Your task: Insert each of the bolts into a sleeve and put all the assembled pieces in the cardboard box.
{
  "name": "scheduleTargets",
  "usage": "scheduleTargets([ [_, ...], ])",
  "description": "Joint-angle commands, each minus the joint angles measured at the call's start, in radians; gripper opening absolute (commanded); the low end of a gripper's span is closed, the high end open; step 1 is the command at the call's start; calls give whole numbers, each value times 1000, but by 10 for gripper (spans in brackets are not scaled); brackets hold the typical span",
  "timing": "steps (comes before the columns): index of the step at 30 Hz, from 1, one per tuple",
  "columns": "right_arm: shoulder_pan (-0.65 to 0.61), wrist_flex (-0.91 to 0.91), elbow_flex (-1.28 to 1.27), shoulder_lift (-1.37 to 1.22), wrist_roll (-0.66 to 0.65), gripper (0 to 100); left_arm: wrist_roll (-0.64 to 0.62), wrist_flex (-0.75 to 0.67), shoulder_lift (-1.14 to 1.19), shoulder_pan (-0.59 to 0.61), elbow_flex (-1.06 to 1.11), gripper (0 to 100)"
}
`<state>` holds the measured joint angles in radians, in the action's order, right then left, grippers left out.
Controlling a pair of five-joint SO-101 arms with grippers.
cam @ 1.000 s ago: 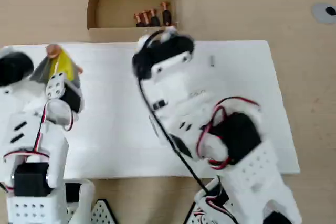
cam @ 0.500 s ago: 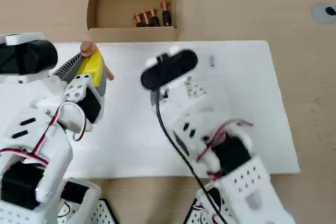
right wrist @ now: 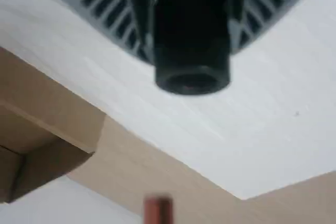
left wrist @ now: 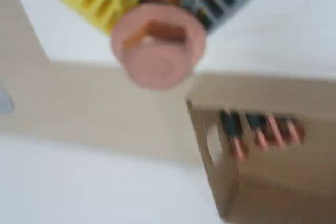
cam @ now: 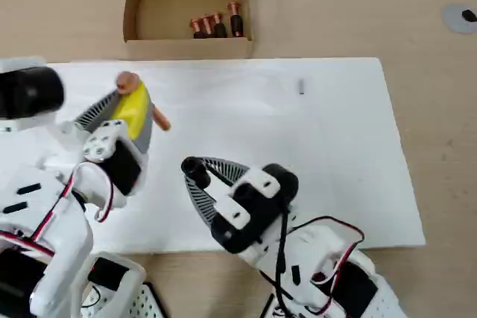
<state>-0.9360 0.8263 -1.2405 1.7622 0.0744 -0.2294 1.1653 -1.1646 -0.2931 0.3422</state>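
At the left of the high view the left arm (cam: 52,206) carries the copper bolt (cam: 127,81). Its yellow and grey jaws are closed around the shank, with the round head past them toward the upper left. The plain tip pokes out toward the lower right, so the long axis runs on that diagonal. In the left wrist view the bolt's head (left wrist: 157,43) sits between the two jaws.

To the lower right of that tip, well apart across bare sheet, is the black sleeve (cam: 196,170). It is pinched at the ends of the right arm's (cam: 313,258) grey jaws, which are closed on it and aim toward the upper left. The sleeve lies roughly on the extended line of the bolt. In the right wrist view the sleeve (right wrist: 191,40) shows a round open end, and a copper end, probably the bolt's tip, shows at the lower edge. Joining them seems to depend on getting tip and mouth onto one axis. How the sleeve's bore is angled is not clear from above.

Both jaws hang over a white sheet (cam: 335,147) on the wooden tabletop (cam: 447,154). At upper centre, the cardboard box (cam: 134,5) holds four assembled pieces (cam: 216,26), with room beside them. A grey disc (cam: 456,16) sits at the upper right.
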Motion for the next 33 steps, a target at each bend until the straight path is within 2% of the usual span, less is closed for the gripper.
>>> scheduleTargets([
  [1,-13,-63,-41,51,-8,9,-3,20,12,-52,-49,4],
  [8,-15,-118,-65,67,-8,9,2,21,13,-77,-37,4],
  [13,-15,-118,-27,68,0,9,-2,14,13,-77,52,4],
  [24,-16,-118,-10,68,44,9,-20,-226,4,-72,259,4],
  [29,-16,-110,-19,68,51,9,-34,-222,4,-71,238,4],
  [33,-16,-110,-22,61,51,9,-34,-121,12,-72,109,4],
])
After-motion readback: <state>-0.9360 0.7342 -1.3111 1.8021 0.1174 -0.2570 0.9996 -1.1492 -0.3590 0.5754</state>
